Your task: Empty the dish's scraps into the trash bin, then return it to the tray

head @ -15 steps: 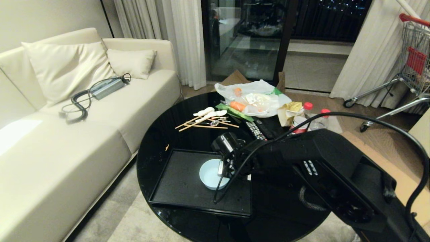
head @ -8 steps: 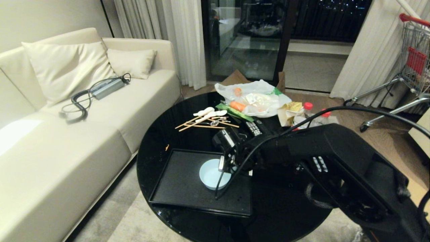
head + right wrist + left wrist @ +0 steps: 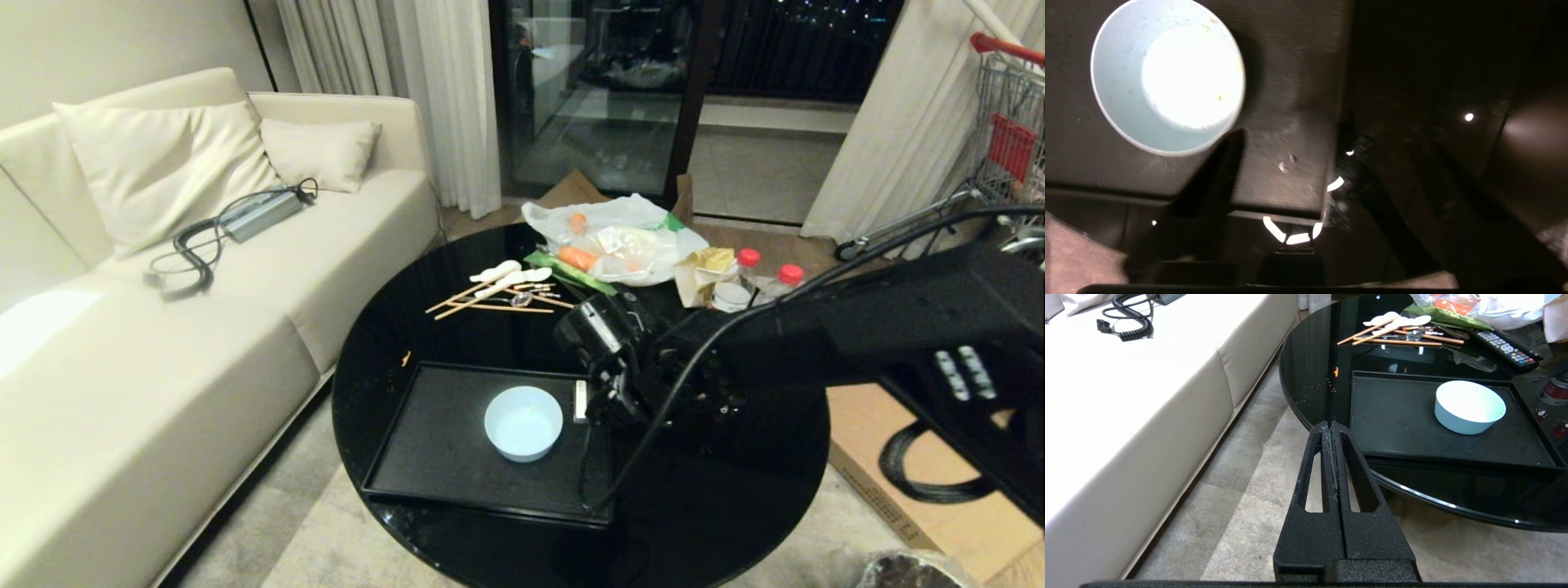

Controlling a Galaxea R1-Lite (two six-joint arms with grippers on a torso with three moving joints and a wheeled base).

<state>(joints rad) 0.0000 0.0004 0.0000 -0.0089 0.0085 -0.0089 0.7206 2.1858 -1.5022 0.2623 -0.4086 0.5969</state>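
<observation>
Head view: the dish [image 3: 523, 423], small, pale blue-white, sits upright & empty on the right half of the black tray [image 3: 441, 445], itself on the near part of the round black table [image 3: 384, 327], w/ the right gripper [image 3: 592, 400] hanging just right of the bowl and apart from it, fingers spread wide w/ nothing between them. Right wrist view backs this up: the bowl's inside is white, only a few tiny yellowish specks left, and one dark finger [image 3: 1208, 183] crosses below its rim w/out touching. The bowl's place reads as a finished put-down — mouth up, flat on the tray floor, well inside the low rim, so it shouldn't slide or tip; the open fingers off to its side suit a release, not a fresh grasp. No scraps show in the dish, and the trash bin isn't clearly in any view, so the dumping step looks done; judged from this, the task is at or near its end. Left gripper [image 3: 1331, 428] hangs parked off the table's near-left edge, above the carpet beside the sofa [image 3: 163, 327], fingers pressed together, holding nothing. Vs. a sec ago: the gripper was then right over the bowl's right rim, covering part of it; now it has pulled back to the right & up, the whole rim is visible, and the forearm has swung higher toward the right. Bowl & tray haven't shifted.
</observation>
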